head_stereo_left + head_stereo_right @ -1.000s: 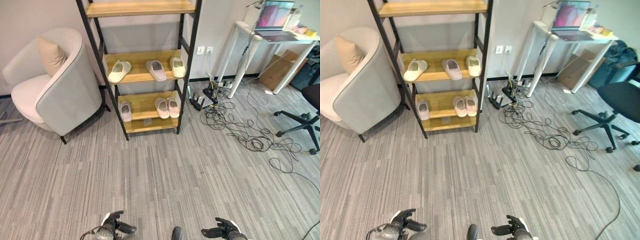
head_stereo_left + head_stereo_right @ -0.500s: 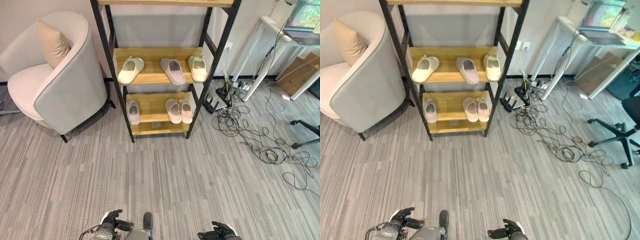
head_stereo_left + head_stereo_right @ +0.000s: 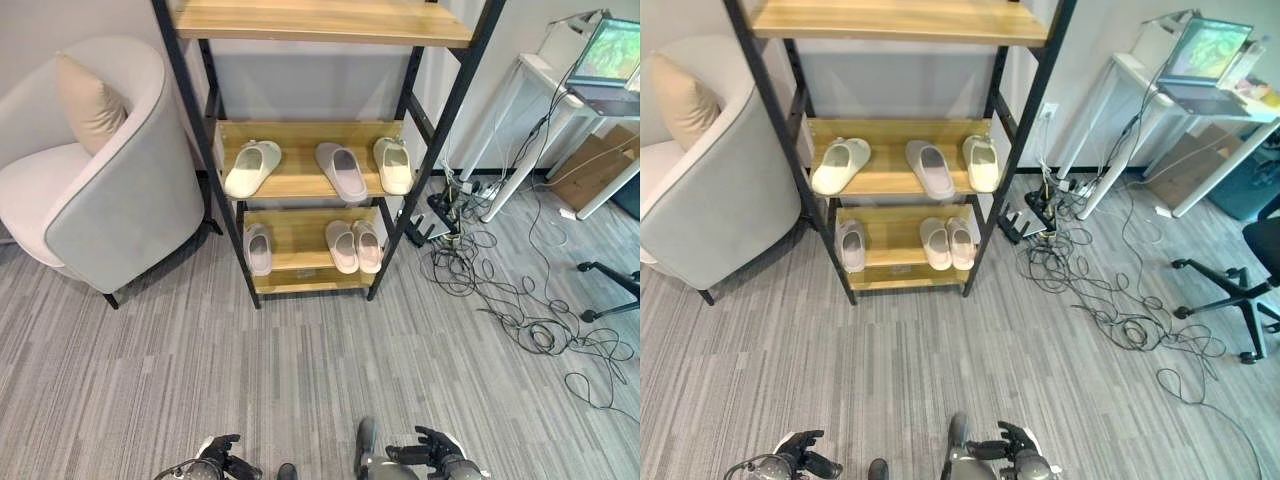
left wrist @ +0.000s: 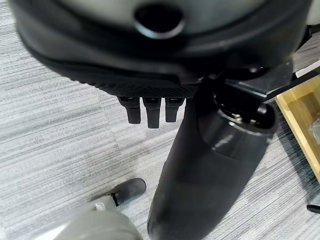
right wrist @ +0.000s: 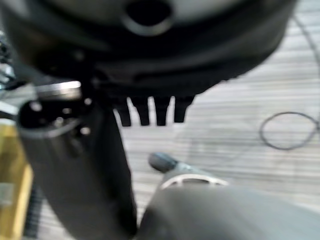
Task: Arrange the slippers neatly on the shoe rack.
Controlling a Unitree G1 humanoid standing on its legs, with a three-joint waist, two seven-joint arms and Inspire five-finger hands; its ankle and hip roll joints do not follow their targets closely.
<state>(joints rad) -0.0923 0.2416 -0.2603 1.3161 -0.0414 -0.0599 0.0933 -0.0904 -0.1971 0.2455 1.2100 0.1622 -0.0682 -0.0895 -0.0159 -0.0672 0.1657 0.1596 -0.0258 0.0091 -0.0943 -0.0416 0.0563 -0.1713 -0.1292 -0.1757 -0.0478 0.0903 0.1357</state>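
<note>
Left eye view: six slippers on shoe rack [image 3: 405, 120], three on middle shelf [image 3: 300, 180], three on lower shelf [image 3: 300, 255]. Left hand [image 3: 215, 457] and right hand [image 3: 432, 450] low at frame edge, cut off, empty, fingers loosely extended. Armchair [image 3: 120, 200] beside rack.

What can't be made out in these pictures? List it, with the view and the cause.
- Top shelf: the eye views' upper edge cuts it off, so its rear part is unseen.
- Lower shelf: its back is hidden under the middle shelf in both eye views.
- Laptop: the screen content is too small to read, and the left eye view's edge crops it.
- Yellow strip: too blurred in the right wrist view to identify.
</note>
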